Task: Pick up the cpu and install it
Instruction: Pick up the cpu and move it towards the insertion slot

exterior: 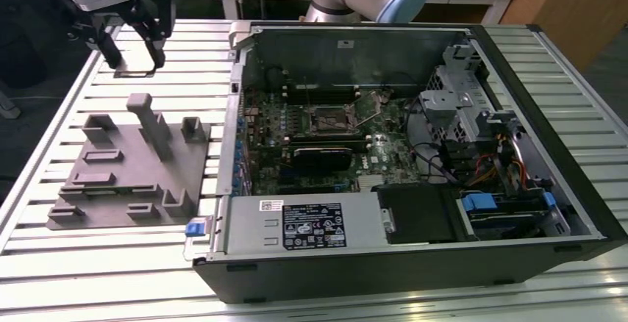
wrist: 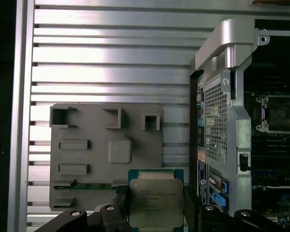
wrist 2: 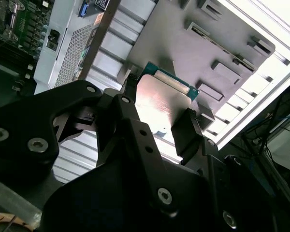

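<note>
Holding the cpu (wrist: 156,195) clamped in my gripper (wrist: 157,207) above the gray fixture (wrist: 87,159), pickup done; installing, I judge, calls for squaring it over the motherboard socket (exterior: 332,116), well apart.

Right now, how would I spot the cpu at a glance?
Beside the open computer case, on the exterior view's left, lies a gray fixture, with the gripper hanging near it. The gripper holds the cpu: a small flat square, silvery top and green rim, unlike the plain gray blocks.
</note>
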